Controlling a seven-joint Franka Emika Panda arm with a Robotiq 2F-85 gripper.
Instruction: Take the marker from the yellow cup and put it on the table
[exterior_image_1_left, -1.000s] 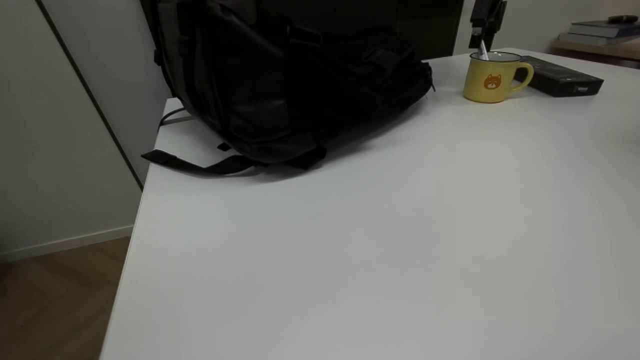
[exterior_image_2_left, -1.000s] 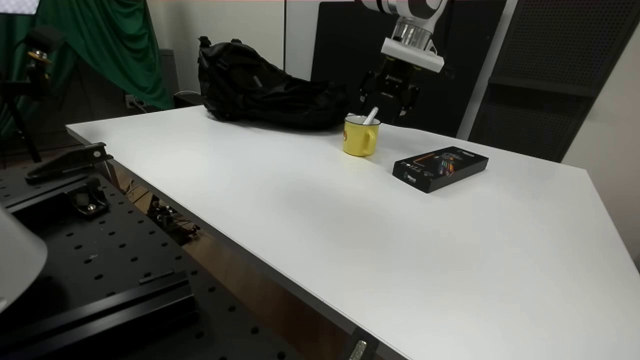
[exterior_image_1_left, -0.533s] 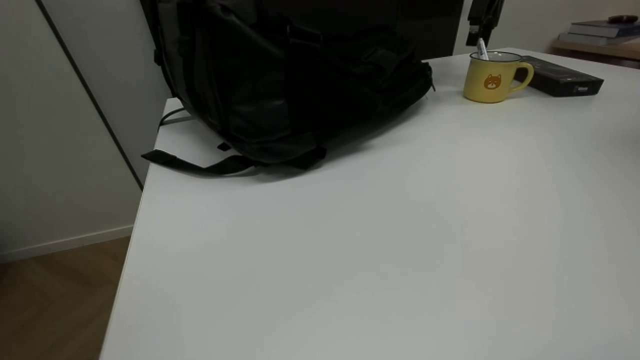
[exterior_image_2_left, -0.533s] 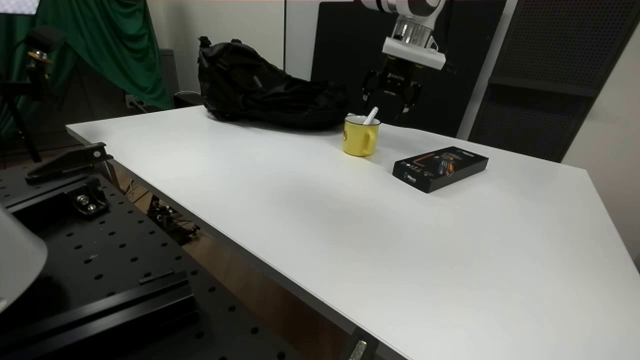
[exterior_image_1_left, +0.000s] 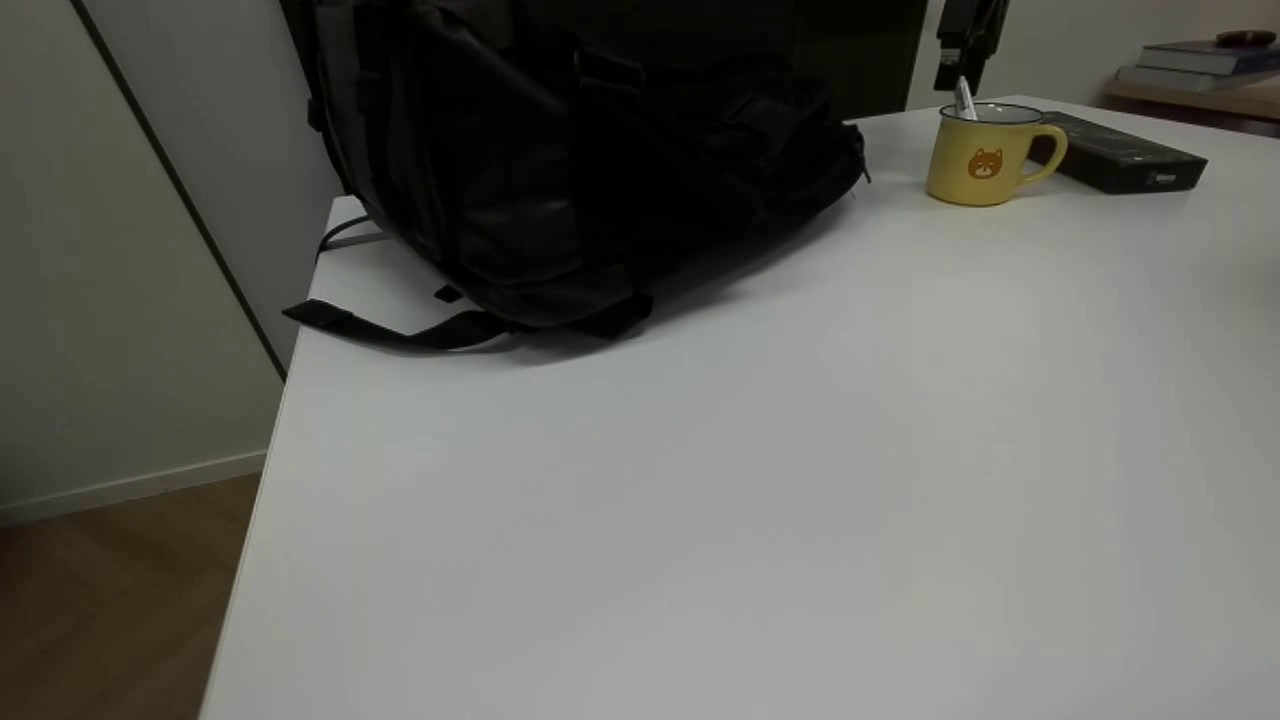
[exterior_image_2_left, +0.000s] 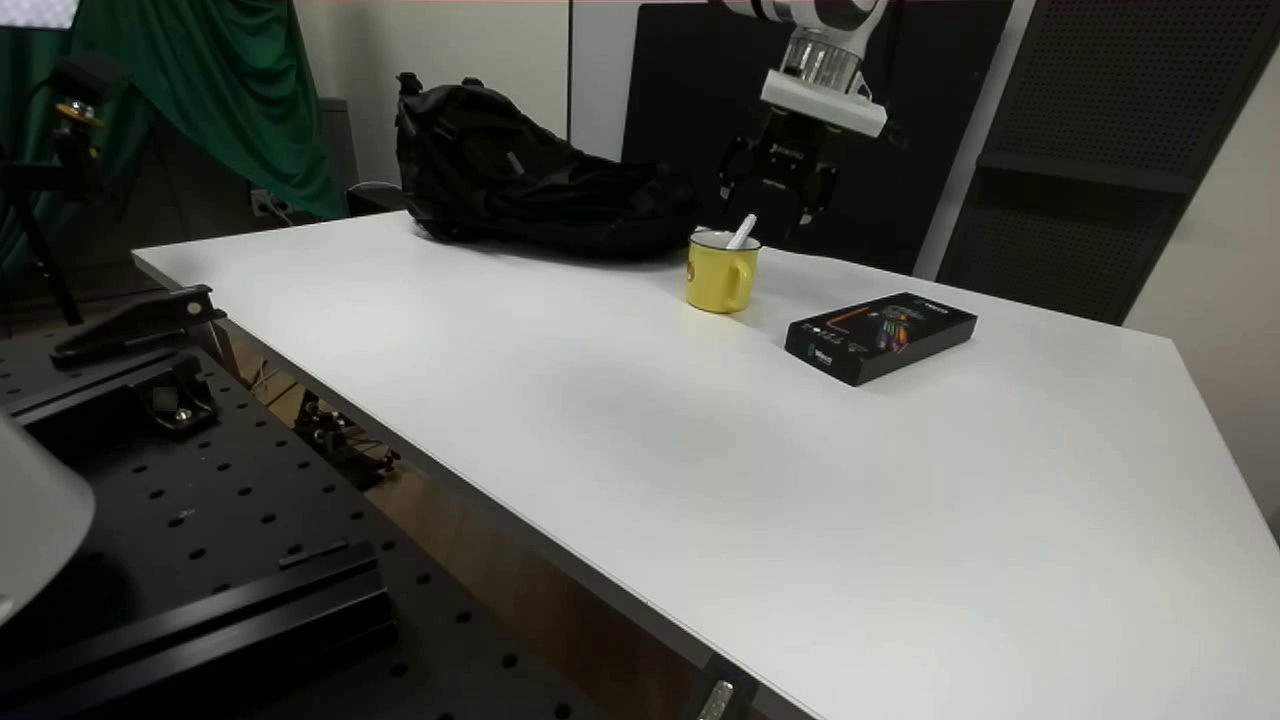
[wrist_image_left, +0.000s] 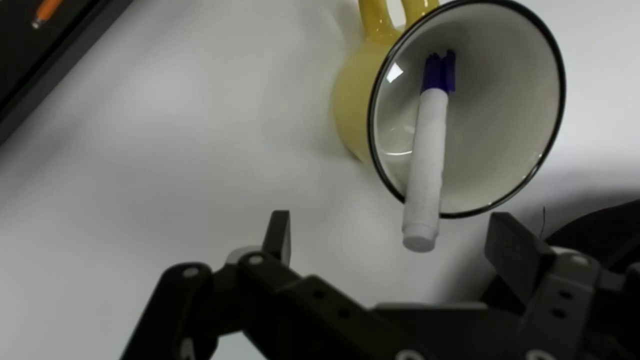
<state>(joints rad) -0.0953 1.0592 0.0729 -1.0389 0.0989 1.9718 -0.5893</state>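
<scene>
Wrist view: gripper (wrist_image_left: 390, 224) with jaws spread wide; white marker (wrist_image_left: 426, 160) leaning cap-down in the yellow cup (wrist_image_left: 505, 115). In an exterior view, the cup on the desk (exterior_image_1_left: 750, 480) bears an orange animal face (exterior_image_1_left: 985, 163); the black box (exterior_image_1_left: 1125, 155) at right carries lettering too small to read.

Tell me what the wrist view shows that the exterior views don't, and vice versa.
Only the wrist view shows the blue-purple cap of the marker, down inside the yellow cup.
Only the exterior views show the animal face on the cup and, in an exterior view, a green curtain.
All share the cup, the marker's white end sticking out, the table and the black box, cropped in the wrist view. The wrist view's dark lower-right shape may be the backpack.
</scene>
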